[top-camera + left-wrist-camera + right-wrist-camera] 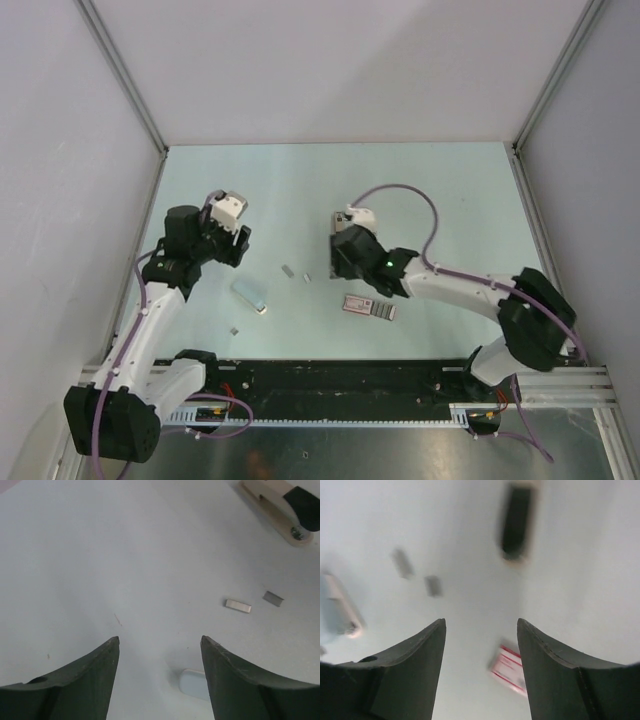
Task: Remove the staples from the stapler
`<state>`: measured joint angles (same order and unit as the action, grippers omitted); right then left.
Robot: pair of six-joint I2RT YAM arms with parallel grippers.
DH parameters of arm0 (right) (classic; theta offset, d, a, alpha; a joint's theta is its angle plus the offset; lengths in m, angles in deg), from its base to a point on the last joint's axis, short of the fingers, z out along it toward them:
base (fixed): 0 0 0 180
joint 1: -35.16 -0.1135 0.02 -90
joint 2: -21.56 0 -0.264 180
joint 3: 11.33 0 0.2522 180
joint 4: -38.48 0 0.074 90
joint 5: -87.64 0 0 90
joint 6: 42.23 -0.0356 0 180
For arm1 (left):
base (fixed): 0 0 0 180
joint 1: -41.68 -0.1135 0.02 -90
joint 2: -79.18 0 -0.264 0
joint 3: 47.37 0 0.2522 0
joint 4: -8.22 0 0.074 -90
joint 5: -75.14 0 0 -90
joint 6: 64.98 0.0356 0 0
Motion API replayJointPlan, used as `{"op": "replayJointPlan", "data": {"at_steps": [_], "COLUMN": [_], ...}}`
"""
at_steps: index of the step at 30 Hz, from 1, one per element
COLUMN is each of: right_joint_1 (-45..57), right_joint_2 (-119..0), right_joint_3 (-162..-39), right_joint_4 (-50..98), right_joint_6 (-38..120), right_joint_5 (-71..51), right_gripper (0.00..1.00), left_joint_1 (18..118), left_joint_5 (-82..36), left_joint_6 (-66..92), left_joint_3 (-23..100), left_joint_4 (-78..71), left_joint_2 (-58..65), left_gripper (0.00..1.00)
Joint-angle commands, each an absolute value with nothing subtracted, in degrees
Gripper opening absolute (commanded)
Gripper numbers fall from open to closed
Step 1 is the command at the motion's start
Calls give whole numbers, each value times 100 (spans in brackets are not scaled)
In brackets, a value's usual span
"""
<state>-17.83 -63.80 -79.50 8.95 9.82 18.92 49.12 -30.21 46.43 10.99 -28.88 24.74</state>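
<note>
Right gripper (480, 622), mine, spread wide and empty; stapler (516, 522) lies ahead, slightly right, long axis pointing away. Left gripper (160, 639), likewise agape and empty, sits farther off.

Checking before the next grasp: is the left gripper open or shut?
Open. The left gripper is spread wide, table showing in the gap, nothing held.

A pale blue-green tabletop (440, 200) is enclosed on three sides by plain white walls (340, 60), with silvery posts (120, 75) slanting along the back corners. A black strip (340, 378) runs along its near edge.
</note>
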Motion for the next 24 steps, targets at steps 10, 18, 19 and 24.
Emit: {"op": "replayJointPlan", "data": {"at_steps": [10, 18, 19, 24], "right_joint_1": [-2202, -2192, -2173, -2075], "right_joint_2": [-9562, -10381, -10432, -10564], "right_joint_3": [-11375, -12209, -12246, -12271], "right_joint_4": [1555, 1123, 1086, 984], "right_joint_6": [3209, 3353, 3344, 3255], "right_joint_5": [562, 638, 636, 645], "right_gripper": [60, 61, 62, 61], "left_joint_1": [3086, 2714, 2681, 2558], "left_joint_5": [-4127, -4423, -4466, -4580], "left_joint_6": [4242, 4331, 4331, 4335], "left_joint_3": [1270, 1207, 1213, 1230], "left_joint_4": [-2905, -2895, -2889, -2874], "left_joint_2": [1724, 1424, 1384, 1315], "left_gripper": [84, 92, 93, 96]}}
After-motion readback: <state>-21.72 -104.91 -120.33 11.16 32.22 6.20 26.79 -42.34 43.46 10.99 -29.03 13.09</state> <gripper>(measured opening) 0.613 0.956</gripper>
